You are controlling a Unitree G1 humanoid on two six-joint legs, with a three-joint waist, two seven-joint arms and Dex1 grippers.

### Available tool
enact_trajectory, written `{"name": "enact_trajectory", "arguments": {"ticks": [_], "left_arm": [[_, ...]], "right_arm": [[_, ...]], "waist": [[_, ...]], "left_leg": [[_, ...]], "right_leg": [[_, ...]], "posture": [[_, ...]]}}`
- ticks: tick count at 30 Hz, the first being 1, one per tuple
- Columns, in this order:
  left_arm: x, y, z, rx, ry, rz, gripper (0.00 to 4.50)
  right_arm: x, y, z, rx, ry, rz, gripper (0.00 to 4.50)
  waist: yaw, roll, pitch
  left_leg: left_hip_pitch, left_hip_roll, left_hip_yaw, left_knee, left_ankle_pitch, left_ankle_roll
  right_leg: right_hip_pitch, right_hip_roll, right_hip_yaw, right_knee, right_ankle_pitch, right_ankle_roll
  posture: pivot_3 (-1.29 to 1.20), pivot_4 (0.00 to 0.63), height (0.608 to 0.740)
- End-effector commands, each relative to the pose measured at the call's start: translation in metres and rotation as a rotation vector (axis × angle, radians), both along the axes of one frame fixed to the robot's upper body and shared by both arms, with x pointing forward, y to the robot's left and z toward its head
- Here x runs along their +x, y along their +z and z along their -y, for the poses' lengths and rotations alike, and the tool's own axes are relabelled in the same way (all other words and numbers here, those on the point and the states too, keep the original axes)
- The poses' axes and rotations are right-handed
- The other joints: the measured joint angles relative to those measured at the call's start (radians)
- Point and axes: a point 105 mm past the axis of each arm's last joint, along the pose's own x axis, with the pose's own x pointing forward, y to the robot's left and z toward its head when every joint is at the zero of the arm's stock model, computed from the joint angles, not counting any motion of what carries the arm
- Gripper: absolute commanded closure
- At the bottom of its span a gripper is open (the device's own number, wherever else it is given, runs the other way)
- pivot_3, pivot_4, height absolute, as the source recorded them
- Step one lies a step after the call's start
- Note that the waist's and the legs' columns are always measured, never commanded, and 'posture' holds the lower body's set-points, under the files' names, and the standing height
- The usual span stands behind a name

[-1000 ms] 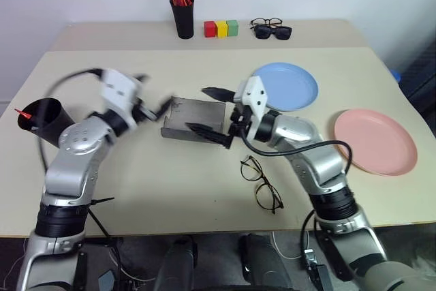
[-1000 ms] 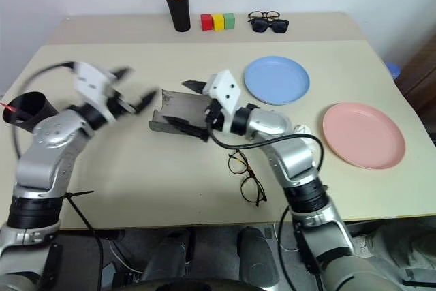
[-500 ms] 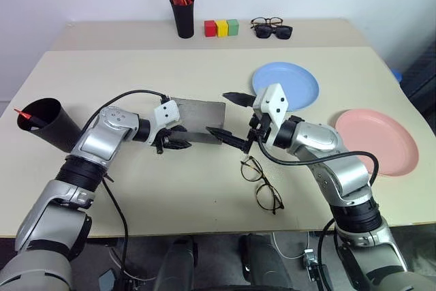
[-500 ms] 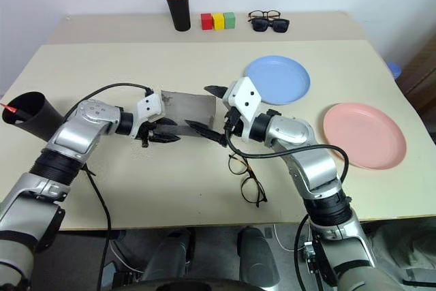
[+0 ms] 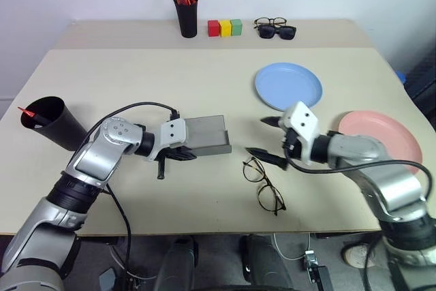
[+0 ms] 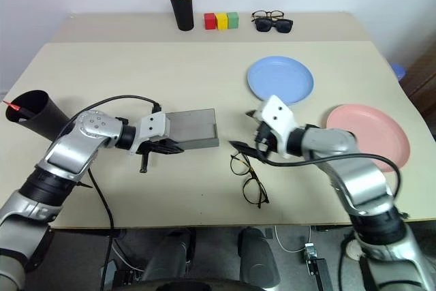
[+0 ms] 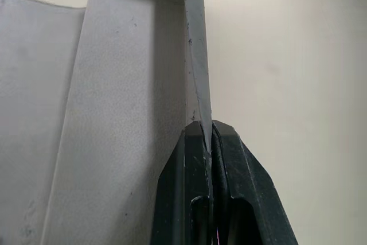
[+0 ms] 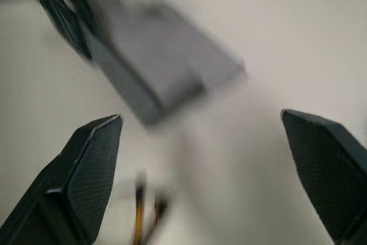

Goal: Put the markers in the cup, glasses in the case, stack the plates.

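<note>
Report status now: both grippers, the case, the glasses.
Left gripper shut on case wall. Right gripper open above glasses. Nothing between them.

Grey case [image 5: 206, 135], black-rimmed glasses [image 5: 263, 186]

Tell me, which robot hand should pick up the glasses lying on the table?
Probably the right. The right gripper is open and hovers right beside the glasses, with nothing in it. The left gripper is busy: it is shut on a wall of the grey case, farther from the glasses.
</note>
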Motion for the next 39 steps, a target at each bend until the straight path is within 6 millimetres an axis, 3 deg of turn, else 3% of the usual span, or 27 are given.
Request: {"name": "enact_trajectory", "arguments": {"ticks": [1, 4, 9, 17, 20, 25, 27, 29, 33, 36, 39], "left_arm": [[-0.005, 0.010, 0.005, -0.006, -0.040, 0.039, 3.53], [0.004, 0.012, 0.008, -0.016, -0.040, 0.147, 2.06], [0.009, 0.027, 0.010, -0.132, -0.005, 0.248, 2.06], [-0.006, 0.031, -0.012, -0.244, 0.146, 0.257, 2.06], [-0.013, 0.032, -0.022, -0.284, 0.228, 0.235, 1.99], [-0.020, 0.036, -0.039, -0.341, 0.346, 0.213, 1.99], [-0.022, 0.036, -0.044, -0.354, 0.390, 0.209, 1.99], [-0.022, 0.036, -0.049, -0.365, 0.425, 0.217, 1.99], [-0.018, 0.039, -0.062, -0.398, 0.529, 0.258, 1.99], [-0.018, 0.038, -0.078, -0.433, 0.633, 0.289, 1.99], [-0.020, 0.031, -0.091, -0.423, 0.696, 0.301, 1.99]], "right_arm": [[-0.021, 0.008, -0.006, 0.024, 0.051, -0.037, 0.00], [-0.031, -0.006, -0.002, 0.009, 0.009, -0.132, 0.00], [-0.036, -0.023, 0.009, 0.014, -0.086, -0.249, 0.00], [-0.042, -0.045, 0.007, 0.040, -0.152, -0.379, 0.00], [-0.038, -0.048, 0.006, 0.050, -0.180, -0.398, 0.88], [-0.037, -0.048, 0.006, 0.043, -0.186, -0.415, 3.44], [-0.035, -0.043, 0.006, 0.034, -0.181, -0.394, 4.39], [-0.033, -0.035, 0.006, 0.003, -0.163, -0.340, 4.46], [-0.022, 0.000, -0.006, -0.045, -0.055, -0.141, 4.46], [-0.008, 0.038, -0.034, -0.129, 0.127, 0.119, 4.46], [0.016, 0.055, -0.068, -0.147, 0.249, 0.259, 4.46]], "waist": [[-0.006, 0.000, 0.000], [-0.006, 0.000, 0.000], [-0.003, 0.000, 0.000], [-0.004, 0.000, 0.000], [-0.004, 0.000, 0.000], [-0.003, 0.000, 0.000], [-0.004, 0.000, 0.000], [-0.001, 0.000, 0.000], [-0.003, 0.000, 0.000], [-0.011, 0.001, 0.000], [-0.013, 0.000, 0.000]], "left_leg": [[0.000, 0.000, 0.000, 0.000, 0.000, 0.000], [0.001, 0.000, 0.000, 0.000, 0.000, 0.000], [0.001, 0.000, 0.000, 0.001, 0.000, 0.000], [0.001, 0.000, 0.000, 0.001, 0.000, 0.001], [0.001, 0.000, 0.000, 0.001, 0.000, 0.001], [0.001, 0.001, 0.001, 0.001, 0.000, 0.001], [0.001, 0.001, 0.001, 0.001, 0.000, 0.001], [0.002, 0.001, 0.000, 0.001, 0.000, 0.001], [0.001, 0.000, 0.001, 0.001, 0.000, 0.001], [0.002, 0.001, 0.001, 0.000, 0.000, 0.001], [0.003, 0.003, 0.002, -0.001, 0.000, 0.001]], "right_leg": [[0.000, 0.000, 0.000, 0.000, 0.000, 0.000], [0.001, 0.000, 0.000, 0.000, 0.000, 0.000], [0.001, 0.000, 0.000, -0.001, 0.000, 0.000], [0.001, 0.000, 0.000, -0.001, 0.000, 0.000], [0.001, 0.000, 0.000, -0.001, 0.000, 0.000], [0.001, 0.000, 0.000, -0.001, 0.000, 0.000], [0.001, 0.000, 0.000, -0.001, 0.000, 0.000], [0.002, 0.000, 0.000, -0.001, 0.000, 0.000], [0.002, 0.000, 0.000, -0.002, 0.000, 0.000], [0.001, 0.000, 0.000, -0.001, 0.000, 0.000], [0.001, 0.002, 0.000, -0.001, -0.001, -0.002]], "posture": [[0.00, 0.150, 0.740], [0.00, 0.150, 0.740], [0.00, 0.150, 0.740], [0.00, 0.150, 0.740], [0.00, 0.150, 0.740], [0.00, 0.150, 0.740], [0.00, 0.150, 0.740], [0.00, 0.150, 0.740], [0.00, 0.150, 0.740], [0.00, 0.150, 0.740], [0.00, 0.150, 0.740]]}}
